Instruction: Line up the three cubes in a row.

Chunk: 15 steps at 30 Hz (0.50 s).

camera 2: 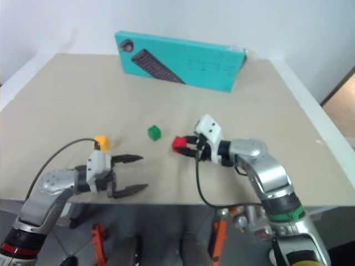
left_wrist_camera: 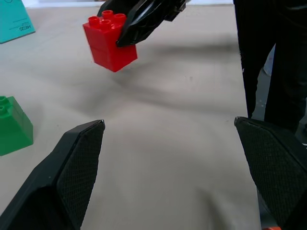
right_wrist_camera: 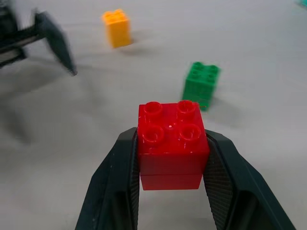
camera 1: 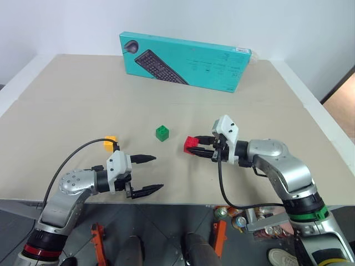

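Pinched between the two black fingers of the right gripper (camera 1: pixel 201 151) is the red cube (camera 1: pixel 191 144), held with its studs upward and lifted clear of the worktop (camera 1: pixel 72 94), as its shadow in the left wrist view suggests. In the right wrist view the fingers (right_wrist_camera: pixel 123 177) are seen pressed against two opposite sides of the red cube, so that the jaws are closed on it.

The green cube (camera 1: pixel 162 132) is found resting on the worktop just to the left of the red one, apart from it. The yellow cube (camera 1: pixel 110 143) is seen farther left, also on the worktop, partly hidden behind the left arm's cable (camera 1: pixel 75 157).

The left gripper (camera 1: pixel 145 174) is held near the front edge of the worktop, pointing to the right, its fingers spread wide with nothing between them. It stands apart from all three cubes.

A teal keyboard box (camera 1: pixel 184 60) is stood on its long edge at the far side of the worktop, well apart from the cubes; whether anything is inside it cannot be told.
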Each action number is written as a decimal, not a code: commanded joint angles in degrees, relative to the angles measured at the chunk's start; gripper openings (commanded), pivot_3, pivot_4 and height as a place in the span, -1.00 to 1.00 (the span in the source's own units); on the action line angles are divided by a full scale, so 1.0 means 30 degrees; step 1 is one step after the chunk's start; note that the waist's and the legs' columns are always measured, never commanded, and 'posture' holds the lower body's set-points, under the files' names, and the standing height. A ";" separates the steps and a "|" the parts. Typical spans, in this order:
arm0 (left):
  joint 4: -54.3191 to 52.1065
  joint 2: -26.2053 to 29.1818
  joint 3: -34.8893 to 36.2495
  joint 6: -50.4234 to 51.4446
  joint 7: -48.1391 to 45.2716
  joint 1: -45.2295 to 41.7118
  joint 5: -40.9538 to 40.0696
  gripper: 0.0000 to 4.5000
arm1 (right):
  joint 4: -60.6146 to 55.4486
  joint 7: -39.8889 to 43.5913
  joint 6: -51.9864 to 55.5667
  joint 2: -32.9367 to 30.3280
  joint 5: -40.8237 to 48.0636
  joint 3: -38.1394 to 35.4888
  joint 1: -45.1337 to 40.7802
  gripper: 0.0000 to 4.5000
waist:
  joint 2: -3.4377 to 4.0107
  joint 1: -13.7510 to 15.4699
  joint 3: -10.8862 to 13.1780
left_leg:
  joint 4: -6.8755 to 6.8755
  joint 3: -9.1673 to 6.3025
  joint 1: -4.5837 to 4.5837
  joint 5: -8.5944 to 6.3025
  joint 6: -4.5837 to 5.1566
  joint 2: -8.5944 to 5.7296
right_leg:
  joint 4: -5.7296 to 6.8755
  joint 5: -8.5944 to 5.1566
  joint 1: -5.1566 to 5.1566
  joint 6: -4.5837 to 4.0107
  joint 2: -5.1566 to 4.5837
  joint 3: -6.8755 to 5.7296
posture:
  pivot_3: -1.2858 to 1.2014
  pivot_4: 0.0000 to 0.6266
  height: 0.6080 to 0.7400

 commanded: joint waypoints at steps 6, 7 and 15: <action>-0.0788 0.0082 0.0260 -0.0216 0.0215 0.0328 -0.0160 1.00 | 0.5457 0.5193 -0.4414 -0.0234 -0.2048 0.1671 -0.2754 -0.44 | 0.0004 0.0012 0.0002 | -0.0001 0.0004 -0.0007 -0.0007 0.0001 -0.0001 | -0.0001 -0.0008 -0.0008 0.0014 0.0002 0.0006 | 0.03 -0.52 1.00; -0.0814 0.0078 0.0270 -0.0211 0.0246 0.0337 -0.0162 1.00 | 0.5871 0.5561 -0.4662 -0.0163 -0.2221 0.1818 -0.2964 -0.44 | 0.0005 0.0013 0.0003 | -0.0003 0.0001 -0.0007 -0.0006 0.0000 0.0000 | 0.0000 -0.0007 -0.0009 0.0013 0.0006 0.0005 | 0.03 -0.52 1.00; -0.1270 0.0071 0.0265 -0.0116 0.0626 0.0563 -0.0165 1.00 | 0.8523 0.7035 -0.6737 0.0520 -0.3148 0.1857 -0.3916 -0.44 | 0.0005 0.0013 0.0003 | 0.0001 0.0001 -0.0004 -0.0006 0.0000 0.0001 | 0.0001 0.0000 -0.0003 0.0013 0.0008 0.0007 | 0.03 -0.52 1.00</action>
